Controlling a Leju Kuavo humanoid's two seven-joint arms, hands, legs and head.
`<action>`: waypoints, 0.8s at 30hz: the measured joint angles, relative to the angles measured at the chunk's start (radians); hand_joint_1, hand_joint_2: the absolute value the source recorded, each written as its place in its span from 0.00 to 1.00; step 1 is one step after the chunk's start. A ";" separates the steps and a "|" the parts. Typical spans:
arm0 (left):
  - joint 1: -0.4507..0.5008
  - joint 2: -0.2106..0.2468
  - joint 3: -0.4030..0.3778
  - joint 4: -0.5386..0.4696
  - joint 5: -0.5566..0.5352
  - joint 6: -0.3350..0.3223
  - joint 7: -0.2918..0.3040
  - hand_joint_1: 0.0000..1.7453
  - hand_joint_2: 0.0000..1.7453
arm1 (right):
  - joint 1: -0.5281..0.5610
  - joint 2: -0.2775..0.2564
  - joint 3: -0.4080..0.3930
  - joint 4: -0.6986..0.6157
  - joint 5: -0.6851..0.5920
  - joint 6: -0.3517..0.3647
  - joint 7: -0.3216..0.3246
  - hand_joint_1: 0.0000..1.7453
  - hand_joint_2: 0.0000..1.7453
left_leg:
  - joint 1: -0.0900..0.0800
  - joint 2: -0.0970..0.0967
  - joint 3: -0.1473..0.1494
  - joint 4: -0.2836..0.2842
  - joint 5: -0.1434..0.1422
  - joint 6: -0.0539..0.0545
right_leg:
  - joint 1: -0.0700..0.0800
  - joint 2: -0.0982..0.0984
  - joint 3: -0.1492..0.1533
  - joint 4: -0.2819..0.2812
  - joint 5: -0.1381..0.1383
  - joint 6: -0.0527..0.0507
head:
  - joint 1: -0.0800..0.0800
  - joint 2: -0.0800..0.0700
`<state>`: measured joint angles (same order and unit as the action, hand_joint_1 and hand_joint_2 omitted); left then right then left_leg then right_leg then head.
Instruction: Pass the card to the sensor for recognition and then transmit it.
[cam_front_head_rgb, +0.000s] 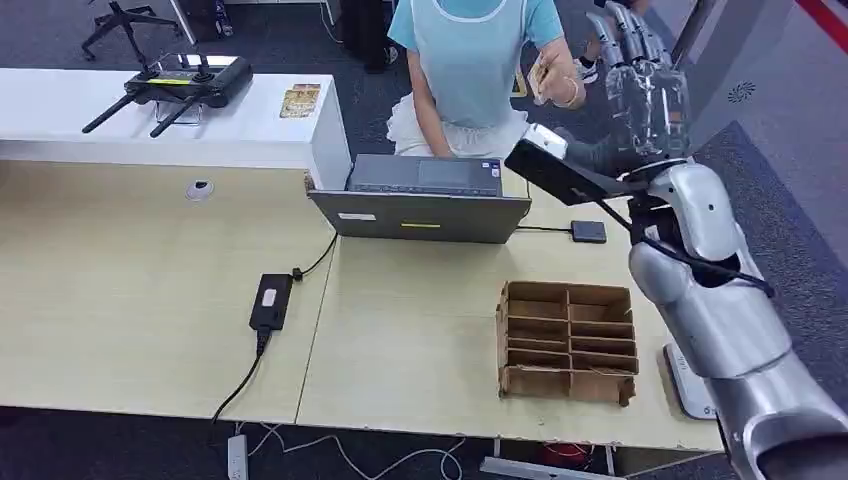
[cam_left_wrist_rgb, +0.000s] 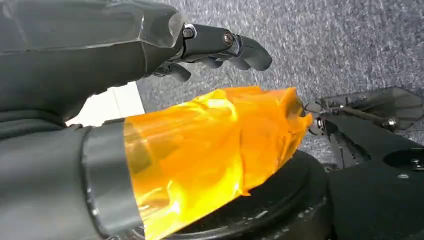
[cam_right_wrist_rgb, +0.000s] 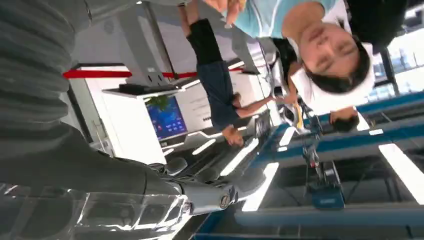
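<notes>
Card w/ the person, robot's right hand raised and empty — handover looks done or near done.

The card (cam_front_head_rgb: 540, 76) sits in the person's hand (cam_front_head_rgb: 556, 82) across the desk, just beside the robot's right hand (cam_front_head_rgb: 640, 85), which is up high, fingers extended and apart, holding nothing. Judging by looks, the card is thin, stiff, light and prob. slick — best taken by pinching one short edge between thumb and finger, flat faces left clear for the sensor (cam_front_head_rgb: 588, 231), a small dark pad on the desk by the laptop (cam_front_head_rgb: 420, 200). Left hand (cam_left_wrist_rgb: 220, 47) hangs down over grey carpet; fingers partly curled w/ nothing in them — its thumb wears orange film. No print on the card is legible; the small label on the laptop's back is too small to read, same for the leaflet (cam_front_head_rgb: 299, 100) on the white counter.
</notes>
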<state>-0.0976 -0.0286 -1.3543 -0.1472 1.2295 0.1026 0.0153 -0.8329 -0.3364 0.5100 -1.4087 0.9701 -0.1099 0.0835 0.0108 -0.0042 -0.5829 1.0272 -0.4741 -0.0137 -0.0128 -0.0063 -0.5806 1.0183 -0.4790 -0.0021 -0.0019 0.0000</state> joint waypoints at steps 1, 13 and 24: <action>-0.003 0.000 -0.005 0.000 -0.003 -0.001 0.003 0.00 0.00 | -0.024 0.015 0.008 0.044 -0.003 0.000 0.008 0.00 1.00 | 0.000 0.000 0.000 0.000 0.000 0.000 | 0.000 0.000 0.000 0.000 0.000 0.000 | 0.000 0.000; -0.017 0.000 -0.034 0.000 -0.018 -0.003 0.021 0.00 0.00 | -0.181 0.100 0.062 0.331 0.037 -0.007 0.057 0.00 1.00 | 0.000 -0.001 -0.001 0.000 0.001 0.001 | 0.000 -0.001 -0.001 0.000 0.000 0.000 | 0.000 0.000; -0.026 0.000 -0.051 0.000 -0.028 -0.005 0.040 0.00 0.00 | -0.248 0.139 0.059 0.589 0.033 -0.042 0.076 0.00 1.00 | 0.000 -0.002 -0.001 0.000 0.001 0.000 | 0.000 -0.001 -0.001 0.000 0.000 0.000 | 0.000 0.000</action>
<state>-0.1239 -0.0286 -1.4054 -0.1472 1.2016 0.0973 0.0557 -1.0805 -0.1976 0.5692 -0.8197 1.0033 -0.1522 0.1598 0.0107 -0.0059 -0.5836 1.0275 -0.4732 -0.0132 -0.0129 -0.0077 -0.5812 1.0185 -0.4786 -0.0023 -0.0019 0.0004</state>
